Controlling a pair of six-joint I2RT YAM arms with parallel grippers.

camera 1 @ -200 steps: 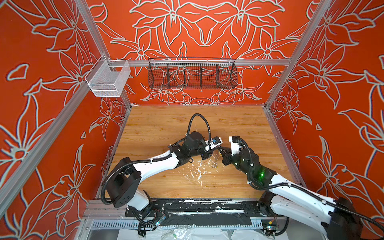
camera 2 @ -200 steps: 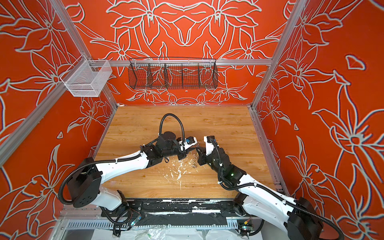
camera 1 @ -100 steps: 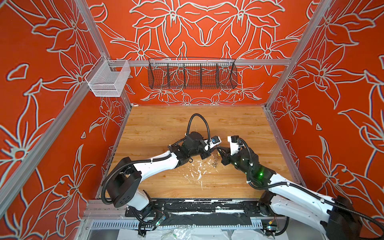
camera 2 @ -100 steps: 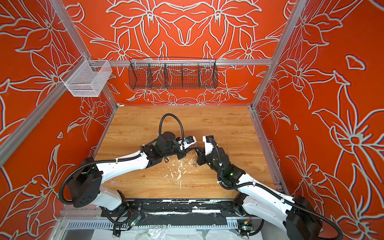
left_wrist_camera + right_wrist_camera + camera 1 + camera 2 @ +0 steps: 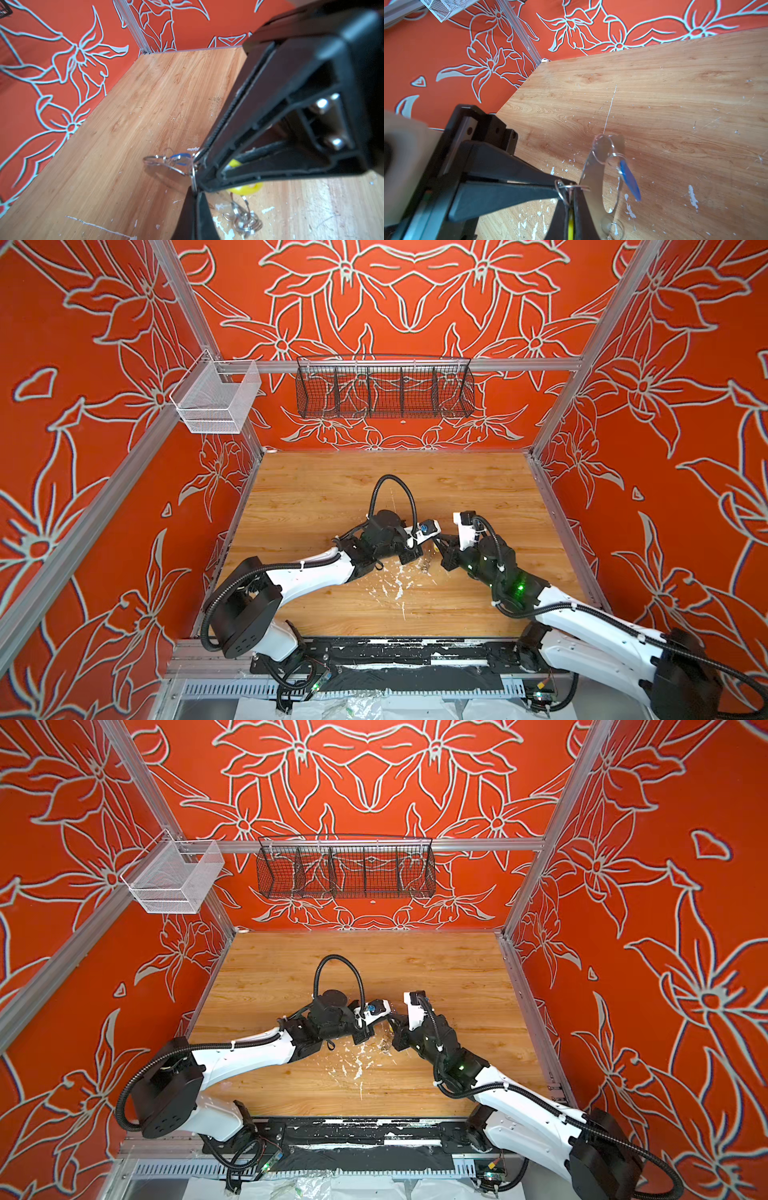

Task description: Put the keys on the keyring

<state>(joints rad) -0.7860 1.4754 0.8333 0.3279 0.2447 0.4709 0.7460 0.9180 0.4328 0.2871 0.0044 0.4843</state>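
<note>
The keyring (image 5: 591, 187), a flat grey ring, hangs tilted above the table between both arms; it shows edge-on in the left wrist view (image 5: 164, 164). A key with a blue tag (image 5: 630, 182) dangles from a split ring on its far rim. My left gripper (image 5: 195, 197) is shut on a small split ring (image 5: 560, 190) at the keyring's near edge. My right gripper (image 5: 571, 199) is shut on the yellow tag (image 5: 247, 189) of another key, tip to tip with the left one. In both top views the grippers meet mid-table (image 5: 437, 539).
A bunch of small metal rings (image 5: 245, 220) shows under the yellow tag, over white paint flecks (image 5: 395, 585). A black wire basket (image 5: 384, 389) and a white mesh basket (image 5: 216, 402) hang on the walls. Orange walls close in the wooden table (image 5: 332, 497).
My left gripper's jaws have closed from slightly apart to shut. Both arms have hardly shifted and the right grip is unchanged.
</note>
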